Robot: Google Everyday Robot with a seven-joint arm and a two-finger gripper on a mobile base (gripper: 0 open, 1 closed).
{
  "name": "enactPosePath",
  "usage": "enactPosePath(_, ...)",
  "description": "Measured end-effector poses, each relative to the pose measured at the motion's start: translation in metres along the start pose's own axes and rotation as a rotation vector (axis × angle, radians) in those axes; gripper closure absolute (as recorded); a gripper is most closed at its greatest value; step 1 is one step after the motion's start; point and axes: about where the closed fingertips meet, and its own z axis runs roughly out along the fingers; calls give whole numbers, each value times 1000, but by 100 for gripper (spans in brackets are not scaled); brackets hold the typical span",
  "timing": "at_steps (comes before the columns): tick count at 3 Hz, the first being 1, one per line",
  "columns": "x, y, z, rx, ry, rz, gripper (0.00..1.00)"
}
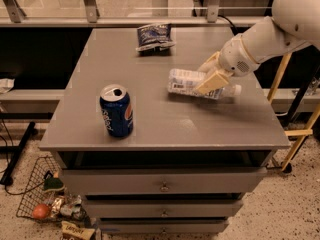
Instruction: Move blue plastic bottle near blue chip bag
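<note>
The blue plastic bottle (183, 81) is clear with a pale label and a white cap pointing right. It lies on its side over the right middle of the grey tabletop (165, 126), tilted and seemingly just off the surface. My gripper (210, 74) comes in from the right on a white arm, and its tan fingers (212, 81) are closed across the bottle's middle. The blue chip bag (155, 36) lies at the far edge of the tabletop, well behind and to the left of the bottle.
A dark blue soda can (116, 110) stands upright near the front left of the tabletop. Drawers (164, 186) sit below the top. A wire basket (37, 196) with litter is on the floor at the left. A wooden frame (300, 129) stands to the right.
</note>
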Motion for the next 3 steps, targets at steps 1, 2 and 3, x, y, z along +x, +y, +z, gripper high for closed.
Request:
enactPosePath(1,-9,-35,-40,132,-59,47,100)
enactPosePath(2,-13,-40,-45,150,-68,44,100)
enactPosePath(3,-12,-38,-36,148,-84,61,100)
